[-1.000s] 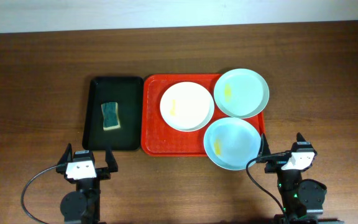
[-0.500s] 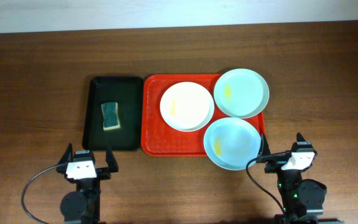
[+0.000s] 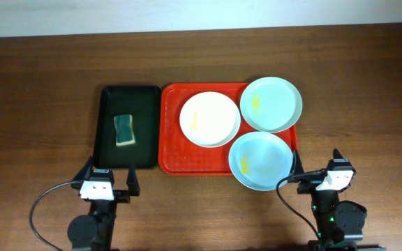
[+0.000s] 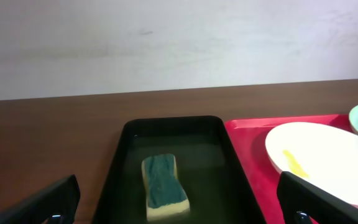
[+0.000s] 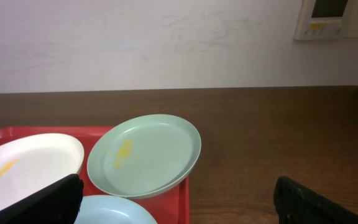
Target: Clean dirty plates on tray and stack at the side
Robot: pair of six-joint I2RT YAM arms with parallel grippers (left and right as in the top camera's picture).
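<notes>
Plates first: all three sit on the red tray, and as far as we can judge none is cleaned or stacked yet. The white plate is just left of the tray's middle and the mint plate is at its far right corner. The blue plate is at the near right corner, its edge hanging past the tray's near rim. Each one is round, shallow and smooth, with a small yellow smear.

The tray itself is glossy plastic with a raised rim and rounded corners. Right up against its left side is a black tray holding a sponge, green scrubby top over yellow foam.

The sponge's long side points away from the left gripper, which sits straight in front of it, jaws spread wide and empty. The right gripper sits just off the red tray's near right corner beside the blue plate, also wide apart with nothing in it. So we'd guess the left arm takes the sponge and the right arm, being nearer, takes the plates.
</notes>
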